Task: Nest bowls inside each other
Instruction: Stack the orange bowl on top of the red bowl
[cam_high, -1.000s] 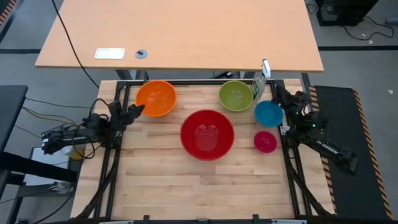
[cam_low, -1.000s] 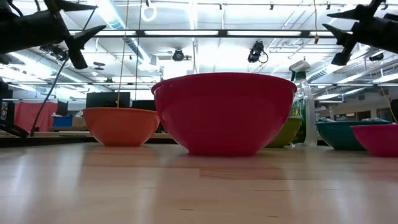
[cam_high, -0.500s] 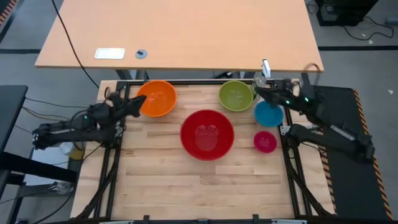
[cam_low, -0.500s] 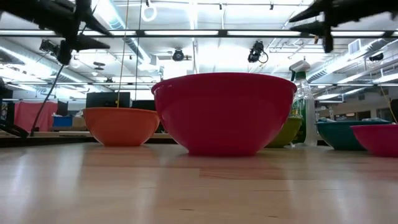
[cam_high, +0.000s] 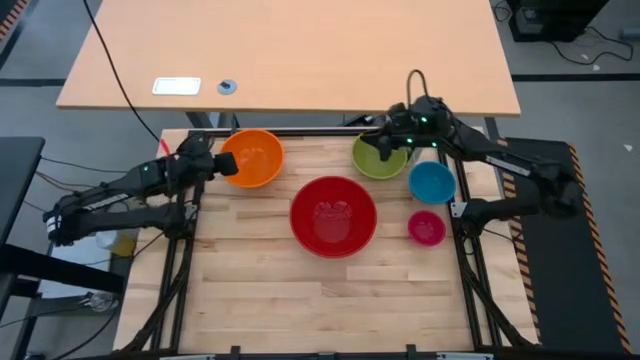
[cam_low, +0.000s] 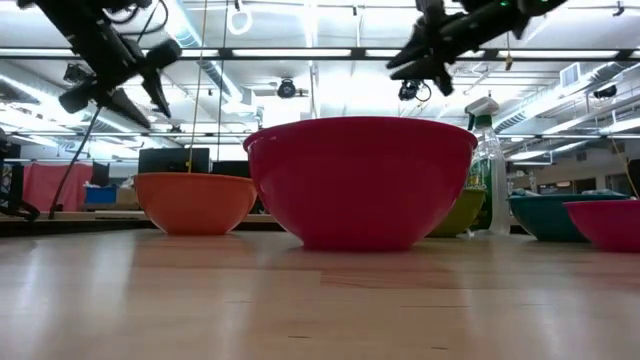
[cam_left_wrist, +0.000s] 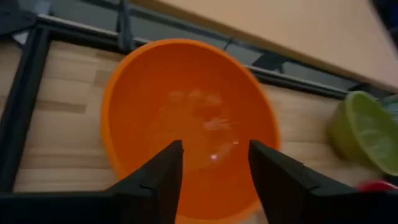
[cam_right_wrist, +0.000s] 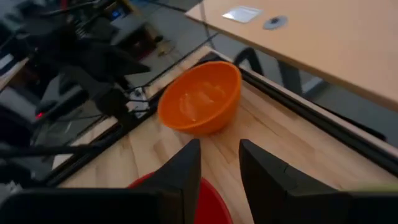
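Five bowls rest on their bases on the wooden table: orange (cam_high: 252, 158) at the far left, green (cam_high: 380, 158) at the far right, a large red one (cam_high: 333, 215) in the middle, blue (cam_high: 432, 183) and small pink (cam_high: 426, 228) at the right. My left gripper (cam_high: 226, 163) hovers open just left of the orange bowl (cam_left_wrist: 186, 118), pointing slantwise down at it. My right gripper (cam_high: 374, 147) hangs open above the green bowl's far-left rim, pointing toward the orange bowl (cam_right_wrist: 202, 98). Neither holds anything.
A clear spray bottle (cam_low: 487, 160) stands at the far right behind the red bowl (cam_low: 360, 180). A tan desk (cam_high: 300, 50) lies beyond the far edge. Black frame rails (cam_high: 185, 230) run along both table sides. Bare wood (cam_high: 320, 300) stretches along the near half.
Both arms have moved in from beside the table. My left gripper has lowered and gone toward the orange bowl, tipping from level to slanting down. My right gripper has swung leftward from beside the blue bowl to above the green bowl. The bowls have stayed put.
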